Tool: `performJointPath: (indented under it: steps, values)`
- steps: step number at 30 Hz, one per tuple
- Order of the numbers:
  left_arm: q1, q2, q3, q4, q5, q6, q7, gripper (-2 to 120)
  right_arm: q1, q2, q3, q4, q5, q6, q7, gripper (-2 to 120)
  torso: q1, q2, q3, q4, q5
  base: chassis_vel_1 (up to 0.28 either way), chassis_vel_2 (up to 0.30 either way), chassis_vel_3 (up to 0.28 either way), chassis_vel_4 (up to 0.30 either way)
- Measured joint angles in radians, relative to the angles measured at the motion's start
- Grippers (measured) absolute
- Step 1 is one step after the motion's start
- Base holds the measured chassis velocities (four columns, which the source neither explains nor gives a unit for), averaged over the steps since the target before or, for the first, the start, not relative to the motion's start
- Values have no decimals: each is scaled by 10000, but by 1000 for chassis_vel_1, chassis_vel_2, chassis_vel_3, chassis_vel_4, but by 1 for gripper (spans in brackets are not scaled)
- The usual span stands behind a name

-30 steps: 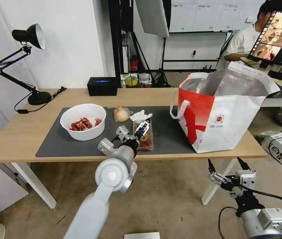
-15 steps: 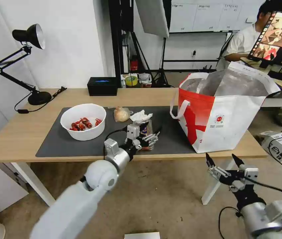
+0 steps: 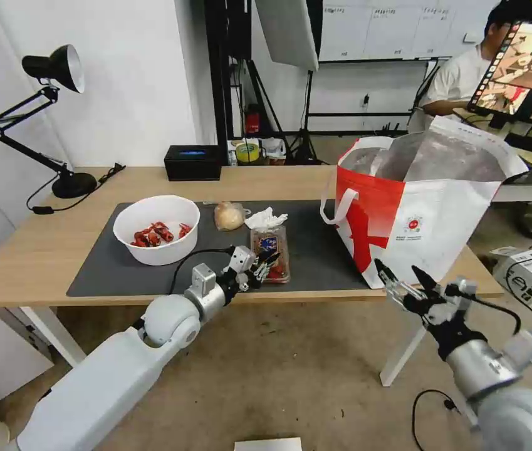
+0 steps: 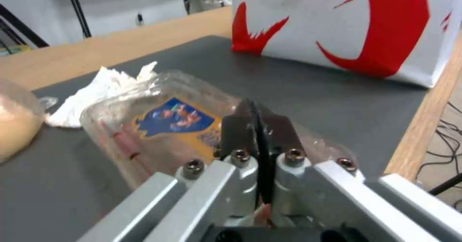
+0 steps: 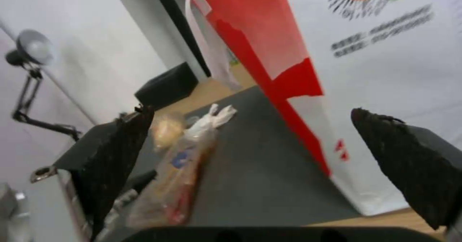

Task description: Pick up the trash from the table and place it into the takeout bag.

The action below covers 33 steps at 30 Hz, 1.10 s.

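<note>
Over the light, flimsy, crushable clear tray [image 3: 270, 254], the left hand [image 3: 259, 268] is clamped shut on nothing.

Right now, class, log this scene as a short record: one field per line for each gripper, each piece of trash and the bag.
left gripper: shut, empty, over clear tray
right gripper: open, at table edge before takeout bag
bowl of shells: on mat
tissue: beyond tray
small bag with beige lump: between bowl and tissue
</note>
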Motion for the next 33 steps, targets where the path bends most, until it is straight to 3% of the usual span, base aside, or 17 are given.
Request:
performJointPath:
  steps: [3,7,14,16,22,33]
  values:
    - [14,31,20,92,19,-23,-7,0,1066,-477,-490,-359,2050,-369,513,100,-1,0,-1,-1,2,0,0,0,0]
    - [45,31,61,188,75,-69,-22,0,2179,-914,-1040,-877,3481,-694,848,100,0,0,0,2,0,0,0,0,0]
    - [43,18,139,418,273,-268,27,0,3994,-1173,-2207,-1958,4800,-1419,1505,100,0,0,0,-2,0,0,0,0,0]
    - [50,10,138,425,278,-271,29,0,4213,-1128,-2349,-2082,4902,-1522,1588,100,0,0,0,-1,0,0,0,0,0]
    - [234,-77,12,528,284,-329,35,0,6074,-611,-3743,-3281,5463,-3074,2702,100,0,0,0,1,0,0,0,0,0]
    - [425,38,-263,436,227,-440,77,0,7947,39,-5141,-4684,5572,-3666,3776,100,-1,1,-1,1,-1,0,0,0,0]
